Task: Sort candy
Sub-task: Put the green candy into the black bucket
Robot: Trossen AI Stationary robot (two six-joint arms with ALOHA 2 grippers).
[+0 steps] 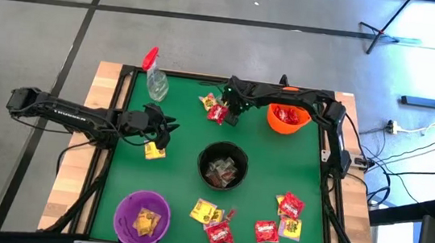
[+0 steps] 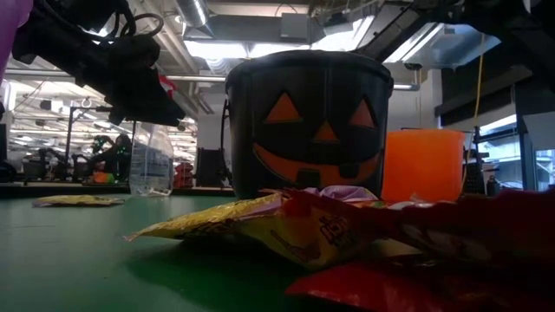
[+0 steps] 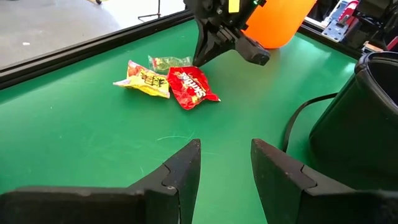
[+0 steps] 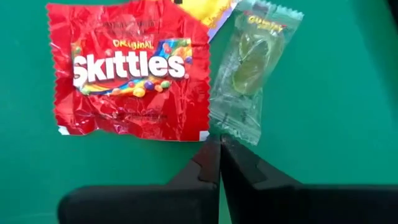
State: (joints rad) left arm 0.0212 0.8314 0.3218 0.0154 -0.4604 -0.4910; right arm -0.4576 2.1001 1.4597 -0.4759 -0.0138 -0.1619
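Wrapped candy lies in groups on the green table. At the far middle a red Skittles packet (image 4: 127,71), a clear gummy packet (image 4: 249,68) and a yellow packet (image 3: 144,79) lie flat. My right gripper (image 4: 219,146) stands shut over them, tips at the clear packet's edge. My left gripper (image 3: 225,165) hovers open at the left, nothing between its fingers, near a yellow packet (image 1: 154,150). More candy (image 1: 219,233) lies along the near edge. My right gripper comes from above, slanting down, and its shut fingertips (image 4: 211,152) meet at the clear packet's edge (image 4: 235,132), beside the red packet's corner (image 4: 200,134). Whether the wrapper's edge is caught between them I cannot tell. The packet lies flat on the table.
A black pumpkin bucket (image 1: 223,165) with candy stands mid-table, an orange bowl (image 1: 288,118) at the far right, a purple bowl (image 1: 142,217) with yellow candy at the near left. A clear spray bottle (image 1: 155,78) lies at the far left.
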